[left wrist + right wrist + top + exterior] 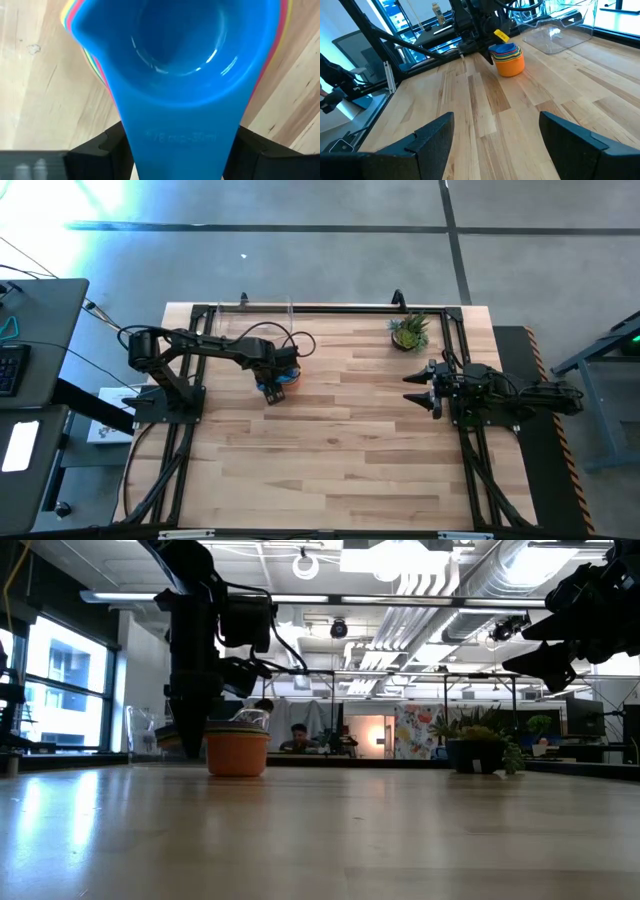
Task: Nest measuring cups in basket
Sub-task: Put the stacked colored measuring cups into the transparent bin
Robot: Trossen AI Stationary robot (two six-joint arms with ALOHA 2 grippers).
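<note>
The measuring cups sit nested in one stack with the orange one outermost and the blue cup on top. The stack stands on its base on the wooden table, left of centre in the high view. My left gripper is closing on the stack's handles. The clear basket stands on the table at the far edge, beyond the stack. My right gripper hovers open above the table's right side, touching nothing. My left gripper is closing on the blue cup's flat handle, its two side edges between the fingers. The fingers point straight down, on either side of the handle. The handles below are hidden by the blue one. The stack stands upright with its base on the table.
A small potted green plant stands near the far right of the table. Black frame rails run along the table's edges. Open wood lies between the two arms and toward the near edge.
</note>
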